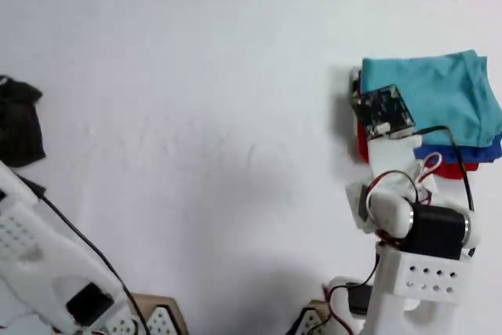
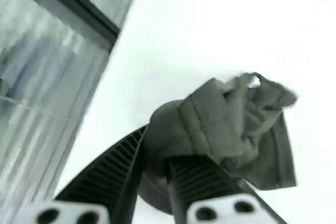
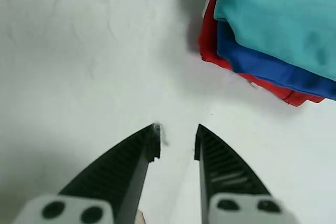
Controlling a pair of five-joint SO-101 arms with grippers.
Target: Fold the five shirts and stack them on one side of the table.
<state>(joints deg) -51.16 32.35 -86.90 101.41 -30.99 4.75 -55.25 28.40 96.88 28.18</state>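
Observation:
A folded stack lies at the table's right side, with a teal shirt [image 1: 439, 96] on top, then a blue one [image 1: 471, 151] and a red one [image 1: 451, 169] beneath. My right gripper [image 3: 176, 142] hovers open over bare table just beside that stack [image 3: 273, 66], with nothing between its fingers. At the far left edge lies a crumpled dark shirt [image 1: 20, 123]. My left gripper [image 2: 160, 148] is shut on this dark shirt [image 2: 231, 124], whose bunched cloth hides the fingertips.
The white tabletop [image 1: 196, 115] stretches between the two arms. Its far edge runs along the top of the high view, with dark floor beyond. The arm bases [image 1: 157, 315] stand at the near edge. A ribbed panel [image 2: 47, 77] borders the table beside the left arm.

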